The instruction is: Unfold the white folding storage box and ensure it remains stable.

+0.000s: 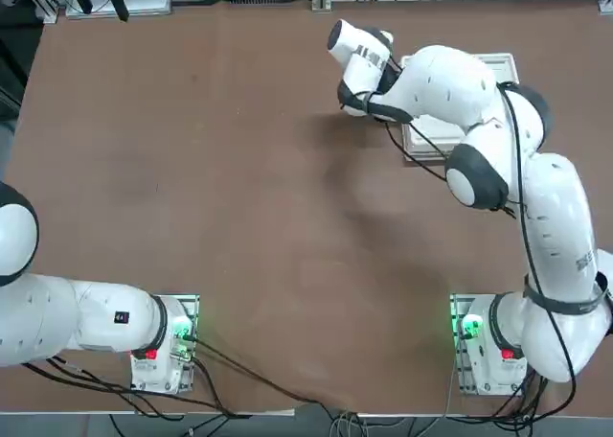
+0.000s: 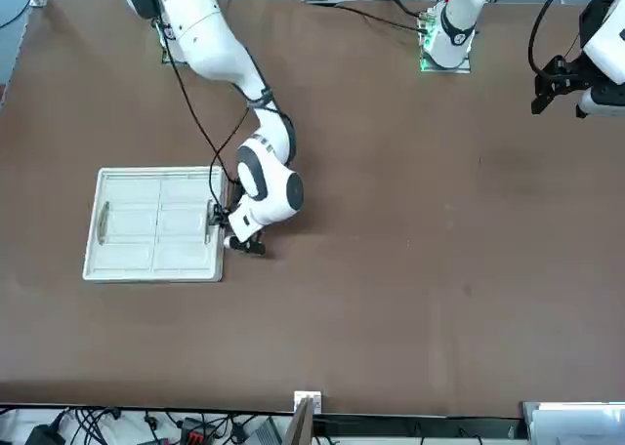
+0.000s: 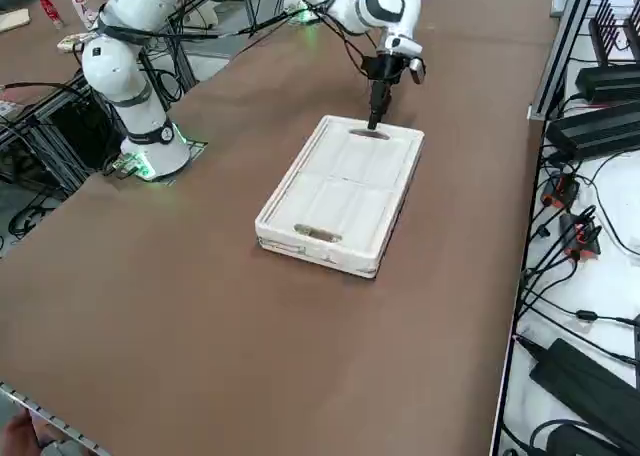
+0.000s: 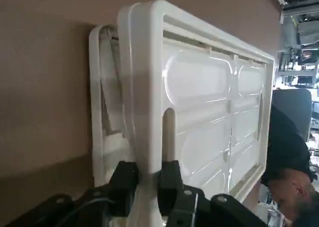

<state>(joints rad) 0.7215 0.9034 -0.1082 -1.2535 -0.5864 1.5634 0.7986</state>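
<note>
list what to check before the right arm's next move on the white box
1. Right end effector at the box's short side, by a handle slot: ok
2. Its fingers closed on the rim, one on each side: ok
3. Box lying flat on the table: ok
4. Opposite handle slot clear of the arm: ok
5. Box unfolded, walls upright: not ok, it is a flat slab
6. Grip firm enough to lift the rim: cannot tell
</note>
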